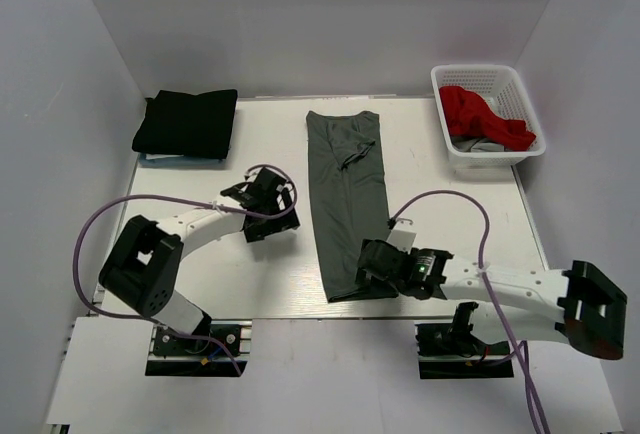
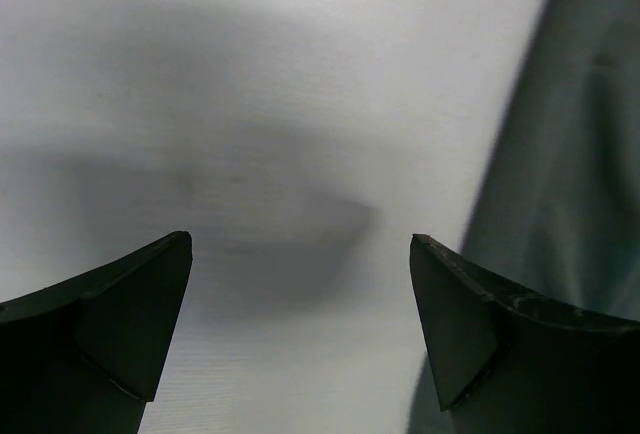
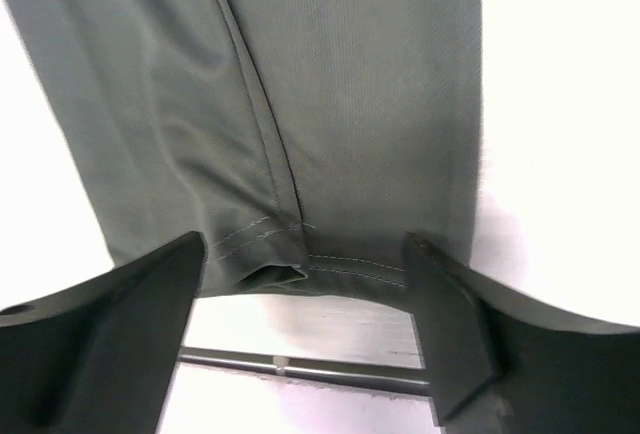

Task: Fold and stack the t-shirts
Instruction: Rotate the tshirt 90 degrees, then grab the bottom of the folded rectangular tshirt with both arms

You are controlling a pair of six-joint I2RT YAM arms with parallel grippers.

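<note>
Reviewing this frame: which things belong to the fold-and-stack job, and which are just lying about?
Job: dark grey t-shirt, a long strip mid-table; black t-shirt, folded, far left; red t-shirt, in the white mesh basket.
Lying about: the white mesh basket itself; purple cables.

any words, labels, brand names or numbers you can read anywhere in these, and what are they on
None: no readable text shows in any of the three views.
The dark grey t-shirt, black t-shirt and red t-shirt are plain, with no print or legible tag.
The white basket shows no label.
Any marking on the arms is too small to read.
</note>
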